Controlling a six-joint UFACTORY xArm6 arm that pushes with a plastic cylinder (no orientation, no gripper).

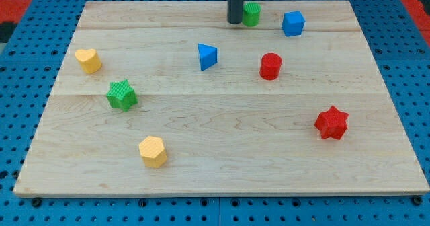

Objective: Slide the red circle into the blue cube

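Plainly, red circle (271,66) stands upright.

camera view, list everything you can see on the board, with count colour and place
red circle: 1, red, right of centre, upper half
blue cube: 1, blue, near the view's top, up and right of the red circle, apart from it
green block: 1, green, at the view's top edge, partly hidden by the rod, shape unclear
blue triangle: 1, blue, near centre, left of the red circle
red star: 1, red, the view's right, lower half
green star: 1, green, the view's left
yellow heart: 1, yellow, far left, upper half
yellow hexagon: 1, yellow, the view's bottom left
wooden board: 1, light wood, on a blue pegboard
my tip: 1, dark rod, top centre, just left of the green block, far from the red circle
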